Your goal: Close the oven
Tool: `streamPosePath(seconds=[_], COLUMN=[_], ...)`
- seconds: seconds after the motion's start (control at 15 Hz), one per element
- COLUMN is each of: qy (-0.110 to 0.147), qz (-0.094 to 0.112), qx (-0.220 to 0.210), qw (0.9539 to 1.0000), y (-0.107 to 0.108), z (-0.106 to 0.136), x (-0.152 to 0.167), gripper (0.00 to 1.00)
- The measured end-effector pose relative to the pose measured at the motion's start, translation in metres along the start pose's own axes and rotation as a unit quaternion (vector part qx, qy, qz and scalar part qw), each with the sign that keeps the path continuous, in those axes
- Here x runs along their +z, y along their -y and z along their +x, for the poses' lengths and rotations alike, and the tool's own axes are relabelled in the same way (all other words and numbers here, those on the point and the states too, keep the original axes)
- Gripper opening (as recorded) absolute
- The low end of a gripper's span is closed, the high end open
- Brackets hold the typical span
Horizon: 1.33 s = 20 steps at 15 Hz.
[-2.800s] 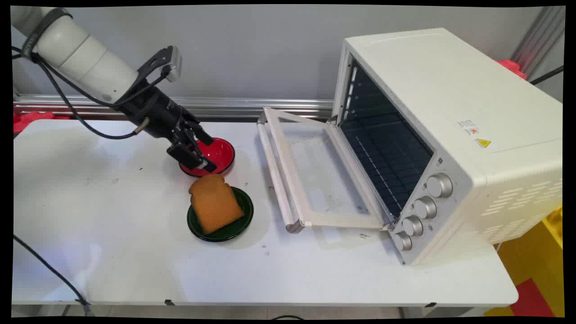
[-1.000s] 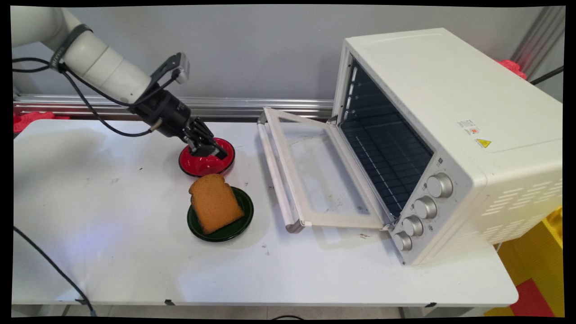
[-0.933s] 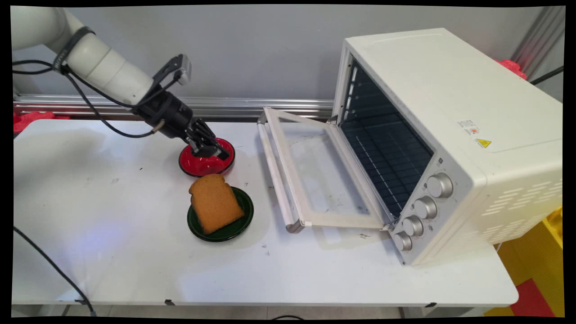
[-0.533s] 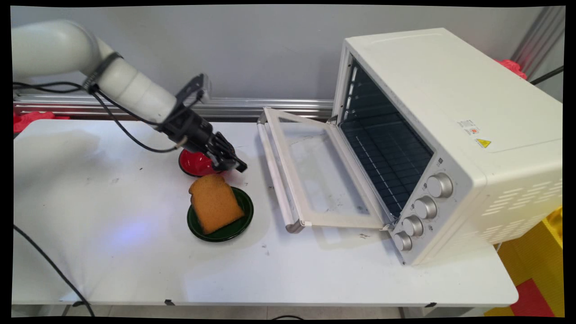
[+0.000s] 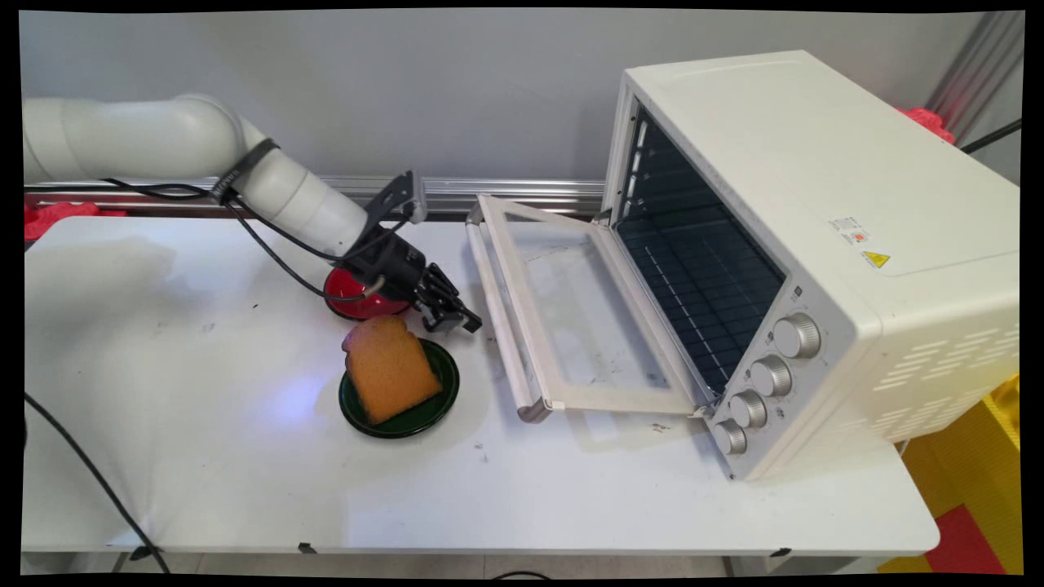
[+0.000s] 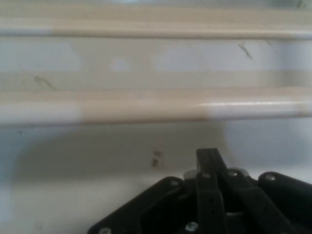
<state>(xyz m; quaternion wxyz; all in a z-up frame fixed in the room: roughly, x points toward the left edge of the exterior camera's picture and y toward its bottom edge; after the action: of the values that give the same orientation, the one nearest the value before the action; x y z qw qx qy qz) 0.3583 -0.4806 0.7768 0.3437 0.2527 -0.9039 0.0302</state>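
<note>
A brown toast slice lay on a dark green round plate, a red bowl behind it. The black gripper, fingers pressed together and empty, hovered near the open white oven door's handle.

The table is white, with some small dark specks on it. The arm is white too, and its gripper is black, like the cables. The toast is golden brown (a bit darker at the crust) and the plate under it is dark green. The bowl is red. The oven is cream white, dark inside, with silver knobs and a small yellow warning sticker. The door handle is cream also.
</note>
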Motion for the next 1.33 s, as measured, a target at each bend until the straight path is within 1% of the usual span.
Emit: streamPosePath(seconds=[0.13,0.4,0.8,1.13,1.33], qy=[-0.005,-0.027,-0.059,-0.087,-0.102], qz=[-0.003,-0.009,-0.016,-0.017,-0.019], qx=[0.005,0.015,0.034,0.047,0.053], qw=[1.0000,0.9995,0.9975,0.9950,0.9932], y=[0.001,0.000,0.001,0.002,0.000], z=[0.001,0.009,0.029,0.056,0.076], x=[0.009,0.018,0.015,0.000,-0.008], gripper=[0.00,0.00,0.00,0.00,0.00])
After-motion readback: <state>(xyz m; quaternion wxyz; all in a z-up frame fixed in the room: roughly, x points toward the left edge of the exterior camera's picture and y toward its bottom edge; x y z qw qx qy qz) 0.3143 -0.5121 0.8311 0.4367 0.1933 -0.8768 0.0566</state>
